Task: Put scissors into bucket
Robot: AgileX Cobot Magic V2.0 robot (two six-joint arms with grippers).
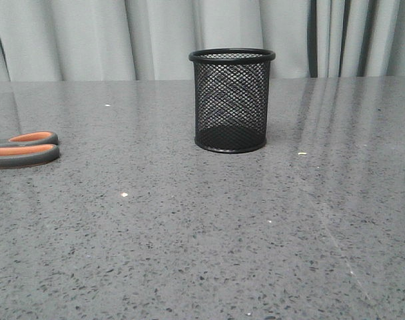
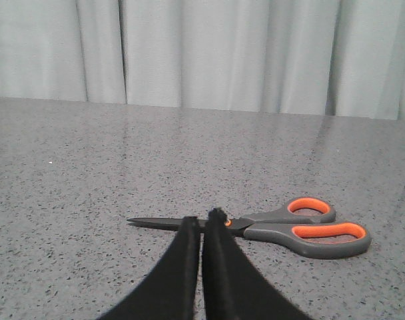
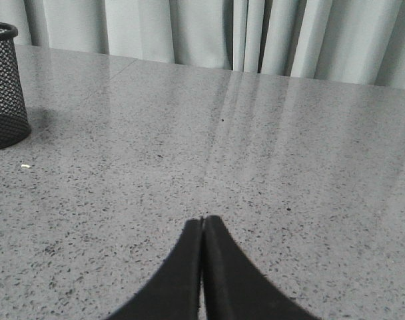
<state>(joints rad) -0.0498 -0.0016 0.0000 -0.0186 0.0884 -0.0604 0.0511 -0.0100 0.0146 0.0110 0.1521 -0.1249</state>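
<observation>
The scissors (image 2: pixel 282 227) lie flat on the grey table, dark blades closed, grey handles with orange lining. In the front view only their handles (image 1: pixel 26 148) show at the left edge. The bucket (image 1: pixel 232 100), a black wire-mesh cup, stands upright and empty at the table's middle back; its side shows in the right wrist view (image 3: pixel 6 87). My left gripper (image 2: pixel 202 220) is shut and empty, its tips just in front of the blades near the pivot. My right gripper (image 3: pixel 202 220) is shut and empty over bare table, well away from the bucket. Neither gripper shows in the front view.
The grey speckled table (image 1: pixel 202 240) runs back to pale curtains (image 1: pixel 122 33). A few small light crumbs (image 1: pixel 124 195) lie on the surface.
</observation>
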